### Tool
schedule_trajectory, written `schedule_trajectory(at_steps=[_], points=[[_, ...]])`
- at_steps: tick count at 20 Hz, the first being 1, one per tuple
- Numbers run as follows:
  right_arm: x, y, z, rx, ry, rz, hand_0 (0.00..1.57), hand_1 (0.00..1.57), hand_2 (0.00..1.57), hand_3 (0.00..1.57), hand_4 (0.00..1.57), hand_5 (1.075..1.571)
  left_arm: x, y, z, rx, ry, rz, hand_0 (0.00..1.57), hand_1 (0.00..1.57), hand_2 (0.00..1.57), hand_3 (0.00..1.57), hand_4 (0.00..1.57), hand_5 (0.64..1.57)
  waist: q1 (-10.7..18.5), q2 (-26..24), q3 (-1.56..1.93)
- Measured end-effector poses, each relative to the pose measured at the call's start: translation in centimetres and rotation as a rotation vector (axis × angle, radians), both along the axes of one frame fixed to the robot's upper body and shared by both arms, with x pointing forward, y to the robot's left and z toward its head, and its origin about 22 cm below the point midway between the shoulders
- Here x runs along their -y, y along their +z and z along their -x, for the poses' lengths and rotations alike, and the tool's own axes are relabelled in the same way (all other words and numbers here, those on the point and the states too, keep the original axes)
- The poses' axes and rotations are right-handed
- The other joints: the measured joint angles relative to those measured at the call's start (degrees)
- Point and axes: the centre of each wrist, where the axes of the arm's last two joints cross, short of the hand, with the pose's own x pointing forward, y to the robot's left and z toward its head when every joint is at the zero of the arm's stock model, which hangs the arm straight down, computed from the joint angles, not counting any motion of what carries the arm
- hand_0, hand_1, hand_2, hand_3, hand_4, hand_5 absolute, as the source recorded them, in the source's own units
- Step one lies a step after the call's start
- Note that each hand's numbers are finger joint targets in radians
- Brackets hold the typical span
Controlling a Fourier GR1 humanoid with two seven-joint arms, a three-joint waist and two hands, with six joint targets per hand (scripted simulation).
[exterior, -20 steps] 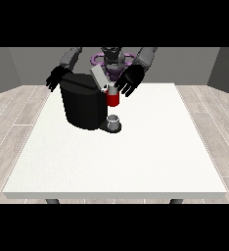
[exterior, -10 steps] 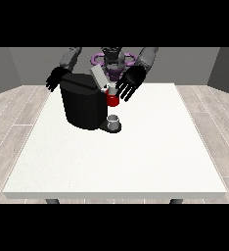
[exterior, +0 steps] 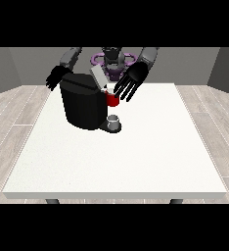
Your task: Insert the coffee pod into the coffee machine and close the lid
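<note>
The black coffee machine [exterior: 84,105] stands on the white table [exterior: 136,157], left of the middle, with its grey lid [exterior: 98,77] tilted up. A red thing at the machine [exterior: 112,100] shows at its top right side. The hand at the view's right [exterior: 132,78] hovers just right of the lid, its fingers straight and spread, pointing down at the red thing and holding nothing. The hand at the view's left [exterior: 56,78] hangs behind the machine's far left corner with relaxed fingers. A small grey thing [exterior: 114,120] sits on the machine's base.
The robot's torso [exterior: 111,61] stands behind the table's far edge. Wooden floor surrounds the table on all sides.
The hand at the view's right has shifted only slightly beside the raised lid. The machine, lid and other hand look the same.
</note>
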Motion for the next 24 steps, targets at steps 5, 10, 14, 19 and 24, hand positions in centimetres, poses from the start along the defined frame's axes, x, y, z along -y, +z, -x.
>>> schedule_trajectory(at_steps=[5,10,14,19,24], points=[[1.6,-1.2,0.1,-0.035,-0.035,-0.015,0.00,0.00,0.00,0.00,0.42,1.571,1.2,-1.5,0.1,-0.033,-0.026,-0.011,0.00,0.00,0.00,0.00,0.00,1.571,2.11,-2.40,-0.02],[2.1,-3.7,1.2,-0.080,-0.068,-0.019,0.00,0.00,0.00,0.00,0.43,1.571,1.9,-3.3,0.3,-0.072,-0.052,0.026,0.00,0.00,0.00,0.00,0.00,1.571,4.46,-5.58,-0.03],[2.6,-4.7,2.0,-0.115,-0.087,-0.039,0.00,0.00,0.00,0.00,0.43,1.571,2.1,-5.5,0.6,-0.115,-0.055,0.166,0.00,0.00,0.00,0.00,0.00,1.571,6.33,-8.67,-0.04],[4.5,-6.4,3.7,-0.182,-0.149,-0.040,0.00,0.00,0.00,0.00,0.37,1.571,2.8,-10.7,1.5,-0.195,-0.074,0.479,0.00,0.00,0.00,0.00,0.00,1.571,10.07,-14.63,-0.09],[5.7,-7.9,5.7,-0.237,-0.185,-0.031,0.00,0.00,0.00,0.00,0.43,1.571,3.0,-17.1,3.8,-0.293,-0.057,0.700,0.00,0.00,0.00,0.00,0.00,1.571,13.58,-21.14,-0.07]])
